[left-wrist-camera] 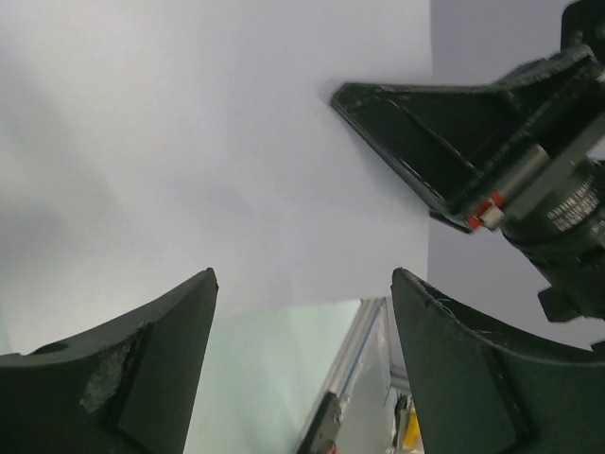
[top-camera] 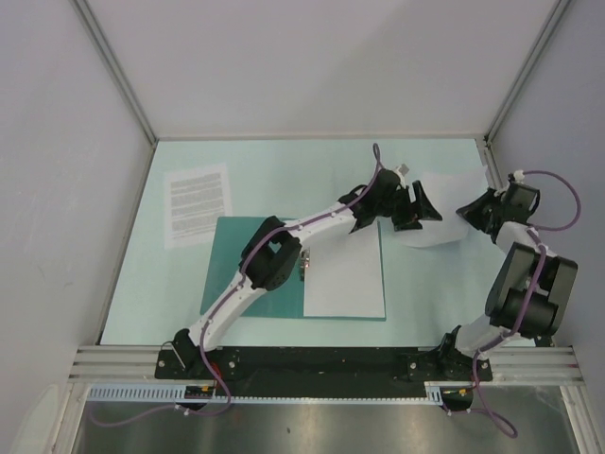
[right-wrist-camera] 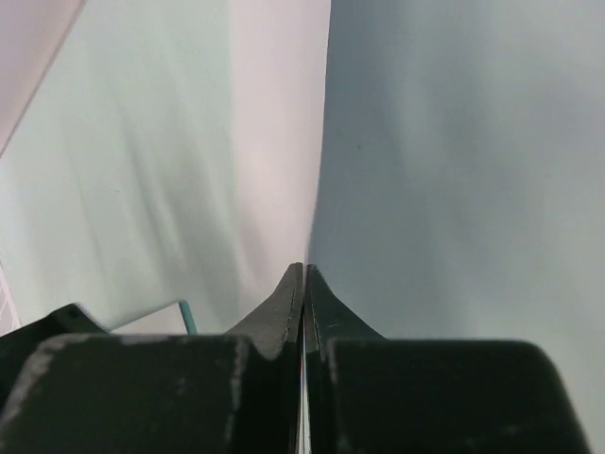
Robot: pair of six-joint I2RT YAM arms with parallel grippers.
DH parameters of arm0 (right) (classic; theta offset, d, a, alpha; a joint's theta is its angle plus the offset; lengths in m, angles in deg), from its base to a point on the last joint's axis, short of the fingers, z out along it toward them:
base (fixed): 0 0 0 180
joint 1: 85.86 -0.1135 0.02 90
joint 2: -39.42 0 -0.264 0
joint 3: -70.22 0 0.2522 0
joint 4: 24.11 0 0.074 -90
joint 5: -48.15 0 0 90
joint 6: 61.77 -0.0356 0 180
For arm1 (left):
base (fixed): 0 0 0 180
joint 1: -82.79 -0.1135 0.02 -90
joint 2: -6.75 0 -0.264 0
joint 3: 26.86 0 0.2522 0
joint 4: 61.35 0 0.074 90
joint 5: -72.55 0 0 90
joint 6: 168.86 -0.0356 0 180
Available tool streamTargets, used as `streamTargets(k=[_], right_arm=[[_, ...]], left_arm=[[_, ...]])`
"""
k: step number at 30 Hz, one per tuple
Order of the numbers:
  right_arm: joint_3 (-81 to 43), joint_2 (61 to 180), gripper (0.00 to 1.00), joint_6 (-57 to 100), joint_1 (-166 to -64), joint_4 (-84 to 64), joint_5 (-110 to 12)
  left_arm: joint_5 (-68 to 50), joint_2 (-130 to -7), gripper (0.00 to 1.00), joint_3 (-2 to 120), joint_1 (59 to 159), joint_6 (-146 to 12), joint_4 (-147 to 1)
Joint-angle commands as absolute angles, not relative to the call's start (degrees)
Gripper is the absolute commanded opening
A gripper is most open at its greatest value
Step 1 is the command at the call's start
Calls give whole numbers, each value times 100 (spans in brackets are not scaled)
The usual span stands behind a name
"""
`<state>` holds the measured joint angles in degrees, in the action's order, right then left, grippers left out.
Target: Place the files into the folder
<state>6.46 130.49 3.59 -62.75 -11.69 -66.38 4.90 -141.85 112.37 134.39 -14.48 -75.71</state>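
— Any hold at the right gripper [right-wrist-camera: 303, 270]?
— Pinched tight on one edge of the blank sheet [left-wrist-camera: 217, 142]: thin, plain white, raised off the mint tabletop [top-camera: 284, 180], right of centre in the overhead view.
— And at the left gripper [left-wrist-camera: 302, 274]?
— Spread wide, gripping nothing, facing that same sheet from close by.
— Elsewhere?
— Flat at upper left for the printed sheet [top-camera: 197, 203], dense with black lines, right by a corner of the teal folder [top-camera: 227, 241] at lower centre.
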Motion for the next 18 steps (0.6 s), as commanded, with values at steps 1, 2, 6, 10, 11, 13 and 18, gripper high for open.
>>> streamTargets(k=[1, 2, 6, 10, 11, 13, 18], right_arm=[[224, 11926, 0, 757, -6590, -561, -5953], [162, 11801, 0, 784, -6695, -473, -5891], [-180, 11186, 0, 732, -7345, -104, -5767], [-575, 10746, 0, 652, -8739, 82, -5460], [-672, 10658, 0, 652, -9005, 108, -5381], [-883, 10578, 0, 452, -9524, 100, -5327], [-946, 10481, 0, -410, -10852, -654, -6151]], left_arm=[[945, -12616, 81, 11391, 13430, -2479, -8292], [1014, -12423, 81, 11268, 13412, -2637, -8537], [1077, -10897, 83, 9770, 13263, -3384, -8829], [893, -9404, 86, 8133, 12877, -3737, -8882], [814, -9128, 86, 7834, 12711, -3824, -8952], [515, -8348, 88, 7103, 12552, -4097, -9145], [-406, -6895, 89, 5679, 12059, -4554, -9874]])
